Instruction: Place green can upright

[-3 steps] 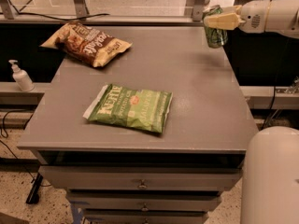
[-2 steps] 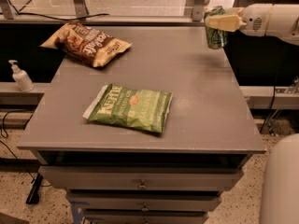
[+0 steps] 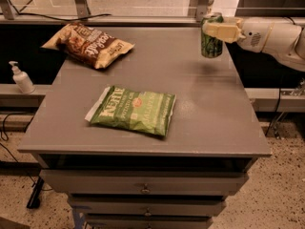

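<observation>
The green can [image 3: 211, 44] stands upright at the far right of the grey table [image 3: 209, 109], its base at or just above the surface. It has a silver top and dark markings. My gripper [image 3: 218, 30] reaches in from the right on a white arm [image 3: 276, 37]. Its cream fingers [image 3: 224, 31] are closed around the can's upper part.
A flat green crisp bag [image 3: 133, 110] lies in the middle of the table. A brown crisp bag [image 3: 88, 44] lies at the far left corner. A white pump bottle [image 3: 21, 78] stands on a ledge left of the table. Drawers [image 3: 143, 187] are below the front edge.
The gripper and can have moved a little left. The white robot body at the lower right has gone out of view.
</observation>
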